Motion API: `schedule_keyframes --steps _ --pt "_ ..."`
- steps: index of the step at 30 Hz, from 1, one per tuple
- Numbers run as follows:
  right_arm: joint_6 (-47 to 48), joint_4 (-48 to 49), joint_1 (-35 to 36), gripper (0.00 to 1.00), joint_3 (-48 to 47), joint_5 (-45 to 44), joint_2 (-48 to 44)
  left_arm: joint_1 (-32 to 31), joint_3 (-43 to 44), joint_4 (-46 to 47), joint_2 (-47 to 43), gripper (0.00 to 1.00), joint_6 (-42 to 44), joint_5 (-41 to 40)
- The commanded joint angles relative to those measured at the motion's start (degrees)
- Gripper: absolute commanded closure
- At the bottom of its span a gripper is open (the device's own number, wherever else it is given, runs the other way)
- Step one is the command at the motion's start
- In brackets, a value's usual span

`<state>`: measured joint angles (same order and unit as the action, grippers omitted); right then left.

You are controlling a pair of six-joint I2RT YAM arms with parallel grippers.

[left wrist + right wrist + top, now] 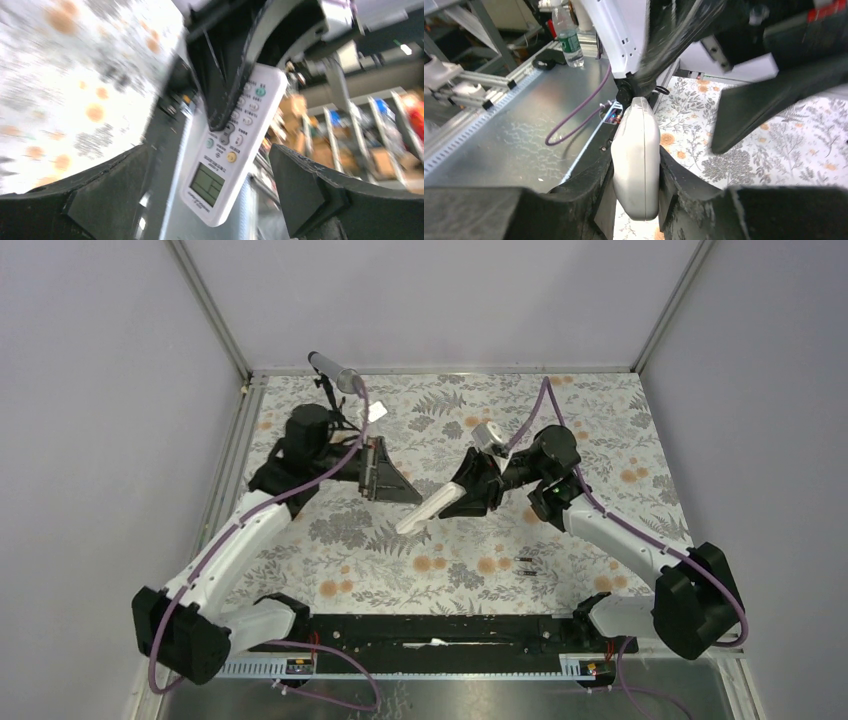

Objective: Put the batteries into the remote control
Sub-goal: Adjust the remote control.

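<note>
The remote control (422, 514) is a slim white bar held above the middle of the table, slanting down to the left. My right gripper (468, 492) is shut on its upper end. In the right wrist view the remote control (636, 150) sits edge-on, pinched between both fingers of that gripper (636, 161). My left gripper (396, 484) is open just left of it. In the left wrist view the remote control (227, 150) shows its screen and buttons between the wide jaws of the left gripper (207, 167), touching neither. The batteries (525, 565) lie side by side on the cloth, near right.
The table is covered with a floral cloth (600, 440). A small white part of my left gripper shows at the back left, by a grey cylinder (335, 371) at the table's far edge. A black rail (430, 632) runs along the near edge between the arm bases.
</note>
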<state>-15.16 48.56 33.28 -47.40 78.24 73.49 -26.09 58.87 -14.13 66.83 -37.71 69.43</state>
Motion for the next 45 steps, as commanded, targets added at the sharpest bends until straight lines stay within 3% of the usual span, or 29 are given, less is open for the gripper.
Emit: schedule_keyframes --steps 1,5,9,15,17,20,23,32,39,45 --pt "-10.7 3.2 0.4 0.88 -1.1 -7.4 1.3 6.3 0.3 3.1 -6.9 0.01 4.6 -17.6" --pt "-18.2 0.2 0.4 0.88 -0.4 -19.5 2.4 8.6 -4.6 9.8 -10.7 0.01 1.9 -23.7" --pt "-28.1 1.9 0.4 0.94 2.0 -31.9 3.2 8.6 -9.5 16.8 -13.6 0.01 -0.7 -25.1" --pt "-36.2 5.0 0.4 0.96 5.7 -44.3 -0.3 8.6 -13.9 18.5 -17.3 0.04 -2.4 -29.2" --pt "-39.2 8.1 0.4 0.97 6.9 -46.4 -0.3 8.6 -15.6 23.0 -16.7 0.07 -7.7 -27.6" --pt "-45.1 14.4 0.5 0.95 9.1 -50.5 0.8 8.4 -18.2 33.0 -13.3 0.21 -17.8 -22.4" --pt "-49.0 15.4 1.0 0.94 8.9 -50.8 3.1 7.8 -21.2 41.5 -11.4 0.27 -24.4 -22.0" --pt "-58.7 22.9 2.4 0.94 8.6 -46.8 9.0 7.4 -19.4 42.6 -9.6 0.29 -24.3 -25.2" --pt "-63.0 27.8 2.5 0.94 9.6 -47.2 11.8 7.3 -20.2 46.3 -7.4 0.56 -27.7 -22.3" --pt "-63.1 27.1 2.6 0.93 8.5 -44.9 12.8 7.3 -19.8 47.7 -6.6 0.73 -29.1 -21.8"
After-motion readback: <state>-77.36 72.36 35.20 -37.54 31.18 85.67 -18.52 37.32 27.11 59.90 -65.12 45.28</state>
